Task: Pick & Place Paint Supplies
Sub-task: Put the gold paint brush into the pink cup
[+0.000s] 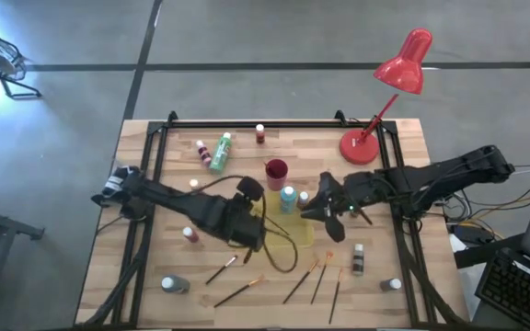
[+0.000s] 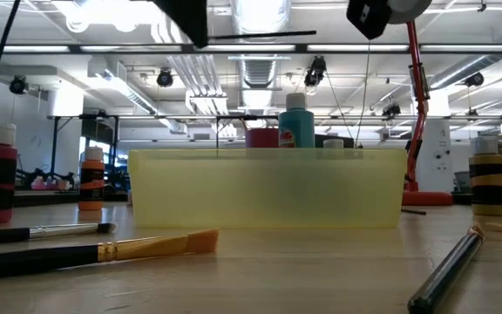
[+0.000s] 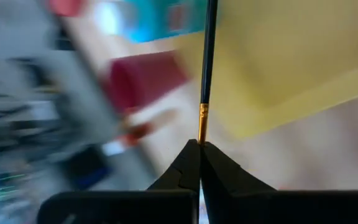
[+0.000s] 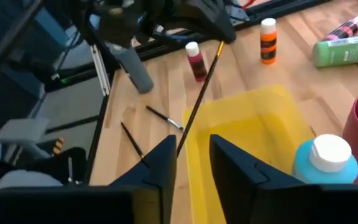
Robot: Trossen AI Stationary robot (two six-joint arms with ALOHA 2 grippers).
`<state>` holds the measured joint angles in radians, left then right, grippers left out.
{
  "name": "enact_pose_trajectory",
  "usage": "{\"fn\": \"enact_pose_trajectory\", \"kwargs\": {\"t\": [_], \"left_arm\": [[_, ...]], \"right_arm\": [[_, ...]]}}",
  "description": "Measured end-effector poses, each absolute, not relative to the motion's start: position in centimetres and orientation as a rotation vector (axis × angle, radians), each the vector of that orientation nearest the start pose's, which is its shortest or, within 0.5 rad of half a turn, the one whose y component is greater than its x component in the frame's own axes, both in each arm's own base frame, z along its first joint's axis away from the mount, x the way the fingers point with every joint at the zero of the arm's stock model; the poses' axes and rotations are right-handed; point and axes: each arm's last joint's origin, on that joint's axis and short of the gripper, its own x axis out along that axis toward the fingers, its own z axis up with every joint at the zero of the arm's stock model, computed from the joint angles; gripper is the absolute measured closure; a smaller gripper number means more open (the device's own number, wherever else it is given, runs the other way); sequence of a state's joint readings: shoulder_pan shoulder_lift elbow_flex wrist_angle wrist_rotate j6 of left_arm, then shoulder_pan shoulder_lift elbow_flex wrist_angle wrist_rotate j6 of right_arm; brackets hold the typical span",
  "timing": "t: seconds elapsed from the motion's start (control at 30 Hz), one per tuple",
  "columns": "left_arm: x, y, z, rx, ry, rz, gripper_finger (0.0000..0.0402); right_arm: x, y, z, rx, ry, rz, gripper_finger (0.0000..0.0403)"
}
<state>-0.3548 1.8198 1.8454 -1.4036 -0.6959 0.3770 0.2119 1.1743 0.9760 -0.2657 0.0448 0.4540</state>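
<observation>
Brush [image 3: 207, 56] — thin, dark-handled, gold-ferruled

Both arms are dark, nearly black, built of blocky jointed links. The left arm [image 1: 187, 210] has a pale patch on its link at about nine o'clock of the tabletop [image 1: 164, 262], and a thin black cable loops from its wrist. The right arm [image 1: 431, 179] carries a small green light near its wrist, and yellow and dark cables trail from its base at three o'clock. Each pincer has two matte black, wedge-shaped fingers [image 4: 160, 165] tapering to flat tips.
</observation>
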Motion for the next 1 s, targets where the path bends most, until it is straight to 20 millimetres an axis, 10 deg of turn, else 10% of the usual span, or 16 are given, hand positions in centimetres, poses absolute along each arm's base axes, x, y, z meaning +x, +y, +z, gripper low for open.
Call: {"fn": "enact_pose_trajectory", "kwargs": {"t": [0.57, 1.0], "left_arm": [[34.3, -14.4, 35.4, 1.670, 1.036, 0.326, 0.0399], [36.5, -15.3, 35.4, 1.889, 0.969, 0.276, 0.0399]], "right_arm": [[25.8, 3.6, 32.3, 0.604, 0.379, 0.081, 0.0222], [26.1, 3.7, 33.0, 0.616, 0.372, 0.138, 0.0241]]}}
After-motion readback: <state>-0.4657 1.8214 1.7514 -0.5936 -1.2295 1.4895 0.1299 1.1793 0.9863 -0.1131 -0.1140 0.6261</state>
